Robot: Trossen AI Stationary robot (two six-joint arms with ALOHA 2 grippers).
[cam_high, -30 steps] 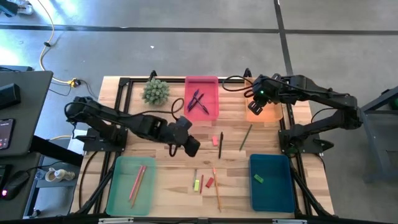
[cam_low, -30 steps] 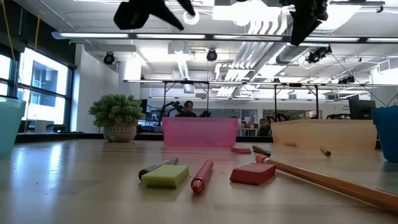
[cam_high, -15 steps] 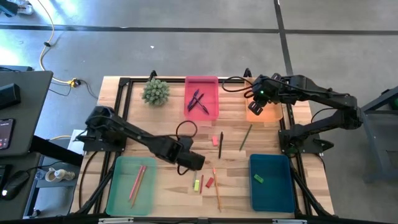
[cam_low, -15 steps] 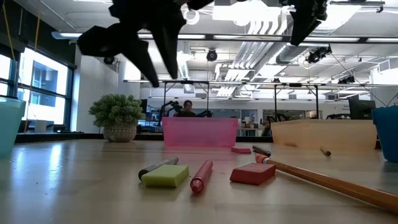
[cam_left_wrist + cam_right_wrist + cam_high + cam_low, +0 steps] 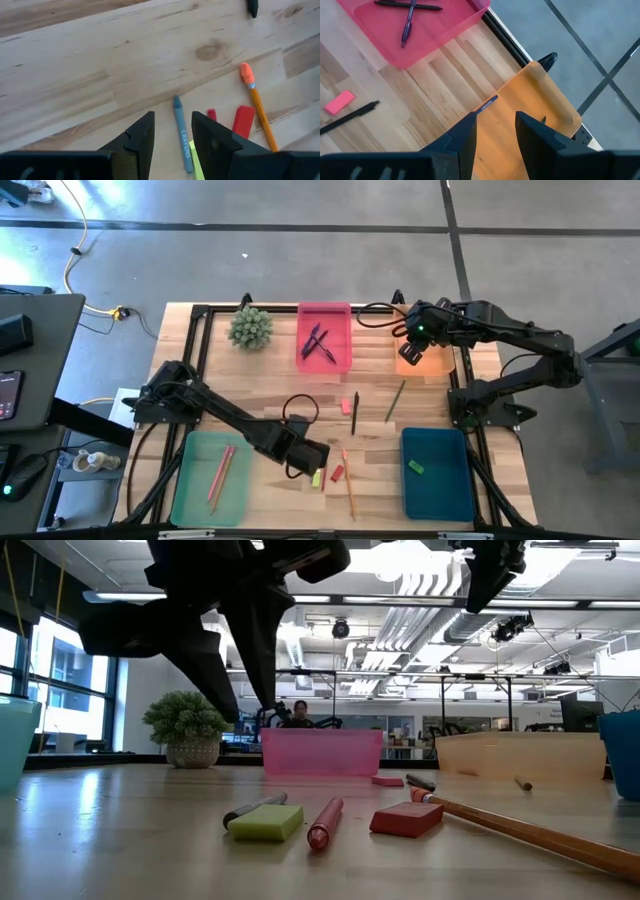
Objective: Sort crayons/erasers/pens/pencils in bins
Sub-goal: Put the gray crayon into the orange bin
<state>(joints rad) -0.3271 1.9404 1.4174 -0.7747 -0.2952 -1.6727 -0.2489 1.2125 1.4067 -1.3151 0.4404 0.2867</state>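
The left gripper (image 5: 172, 137) is hovering low with its jaws parted and empty. A blue crayon (image 5: 182, 135) is lying on the table (image 5: 75, 65) directly between and just ahead of them, its long axis running straight out from the gap, so this arm is the nearer. The right gripper (image 5: 495, 132), also parted and empty, is hanging over the orange bin (image 5: 535, 100), well apart.

The desk (image 5: 250, 375) is pale wooden planking with visible grain and knots, matt and smooth. The pink bin (image 5: 427, 37) and orange bin (image 5: 540, 107) look like smooth, slightly translucent plastic, and the blue crayon (image 5: 182, 135) wears a matt paper wrapper. The left gripper's fingers (image 5: 142, 140) are dull black plastic, as are the right's (image 5: 462, 140).
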